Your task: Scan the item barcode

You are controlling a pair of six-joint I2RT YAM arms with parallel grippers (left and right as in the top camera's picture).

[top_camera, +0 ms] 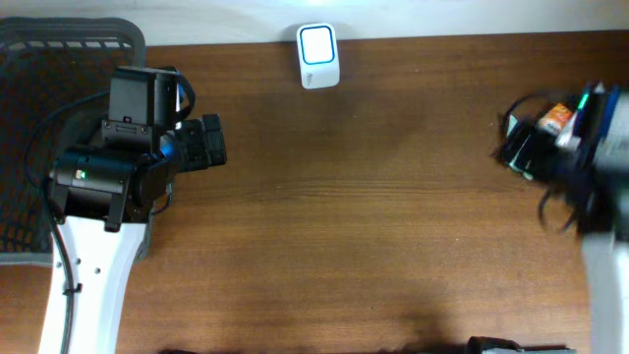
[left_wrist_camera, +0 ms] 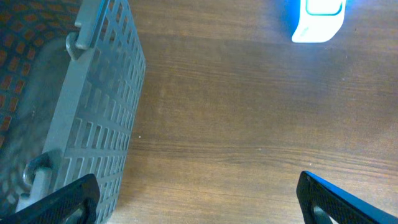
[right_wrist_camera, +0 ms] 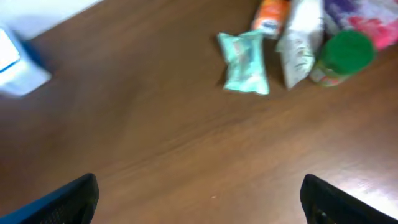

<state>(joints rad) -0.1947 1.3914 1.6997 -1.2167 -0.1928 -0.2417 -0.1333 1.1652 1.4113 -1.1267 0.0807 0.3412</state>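
Observation:
The white scanner point(top_camera: 318, 54) with a lit blue face stands at the table's far edge, and shows in the left wrist view point(left_wrist_camera: 317, 18) and the right wrist view point(right_wrist_camera: 15, 62). Several items lie in a heap at the right: a mint green packet point(right_wrist_camera: 244, 62), a white pouch point(right_wrist_camera: 300, 43), a green-lidded jar point(right_wrist_camera: 345, 56) and an orange pack point(right_wrist_camera: 270, 17), which also shows from overhead point(top_camera: 557, 118). My right gripper point(right_wrist_camera: 199, 199) hangs open over bare wood short of the heap, holding nothing; overhead it is blurred point(top_camera: 521, 147). My left gripper point(top_camera: 211, 143) is open and empty point(left_wrist_camera: 199, 199).
A dark grey mesh basket point(top_camera: 59, 44) sits at the far left, its wall point(left_wrist_camera: 93, 124) just beside my left gripper's left finger. A purple and pink pack point(right_wrist_camera: 367, 15) lies behind the jar. Brown wooden tabletop point(top_camera: 373, 216) stretches between the two arms.

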